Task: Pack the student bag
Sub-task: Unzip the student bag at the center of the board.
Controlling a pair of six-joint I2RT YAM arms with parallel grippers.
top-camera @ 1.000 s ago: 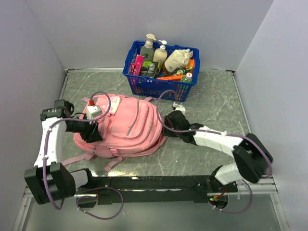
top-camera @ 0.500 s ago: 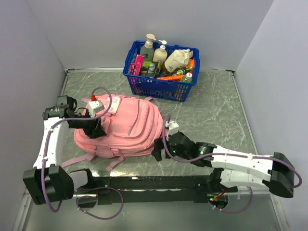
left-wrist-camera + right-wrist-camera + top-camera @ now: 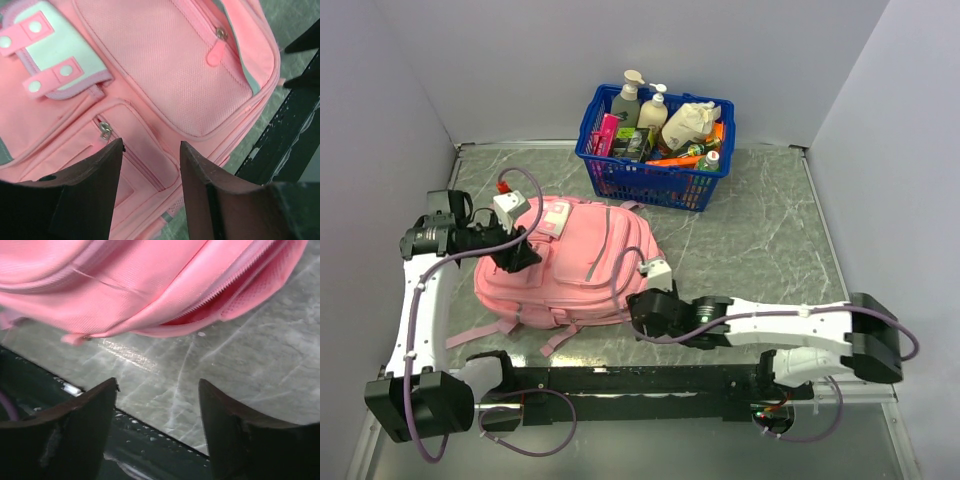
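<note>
The pink student bag point(image 3: 580, 265) lies flat on the marble table, front pockets up, with a grey-white patch point(image 3: 554, 219) near its far left. My left gripper point(image 3: 520, 257) hovers open and empty over the bag's left side; in the left wrist view point(image 3: 150, 150) its fingers straddle a small zip pocket point(image 3: 125, 145). My right gripper point(image 3: 638, 312) is open and empty, low at the bag's near right corner; the right wrist view point(image 3: 157, 387) shows the bag's edge point(image 3: 150, 285) above bare table.
A blue plastic basket point(image 3: 655, 178) holding bottles and other items stands at the back centre. Grey walls close in the left, back and right. The black mounting rail point(image 3: 650, 378) runs along the near edge. Pink straps point(image 3: 480, 330) trail at the bag's near left.
My right arm has swung from the bag's right side down and left to its near right corner. My left gripper has shifted slightly up and back over the bag's left side.
</note>
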